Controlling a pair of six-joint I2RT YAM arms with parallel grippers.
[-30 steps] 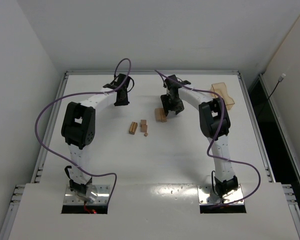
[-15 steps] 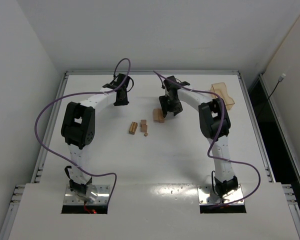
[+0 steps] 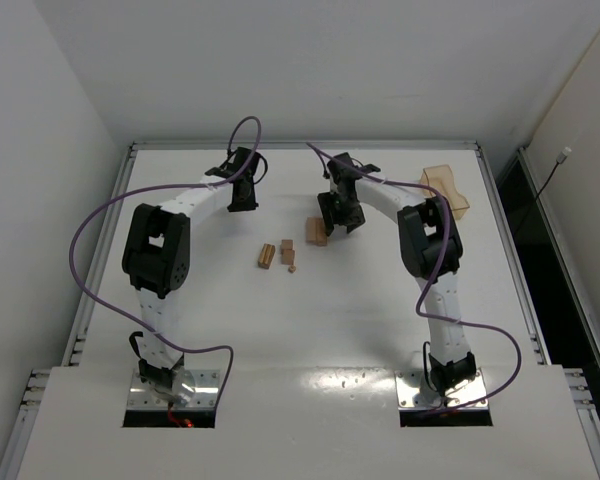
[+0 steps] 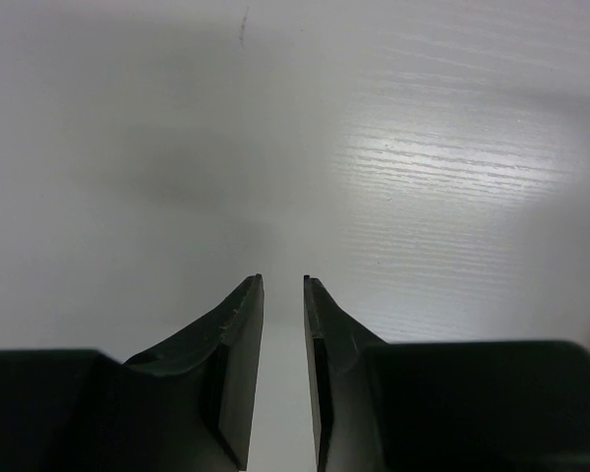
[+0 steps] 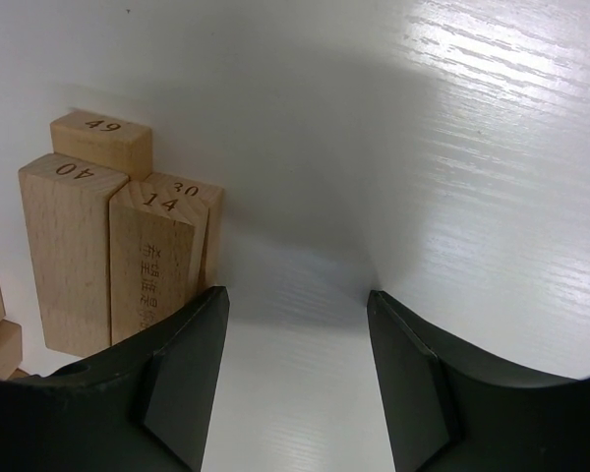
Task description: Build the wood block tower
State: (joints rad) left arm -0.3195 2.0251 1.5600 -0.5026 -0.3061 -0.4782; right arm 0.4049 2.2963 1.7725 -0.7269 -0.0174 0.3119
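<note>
From above, the right gripper [image 3: 338, 215] hangs just beside the tower [image 3: 317, 233] at mid-table. Loose wood blocks [image 3: 278, 254] lie nearer the arms, and the left gripper [image 3: 243, 196] sits well apart.

At the left wrist, the left gripper [image 4: 282, 285], jaws narrowly parted, holds nothing over bare table [image 4: 423, 147].

At the right wrist, the right gripper [image 5: 295, 300] gapes wide and empty. One finger [image 5: 187, 374] is close by the tower [image 5: 118, 246] of numbered bars, and a sideways drift could topple them.
</note>
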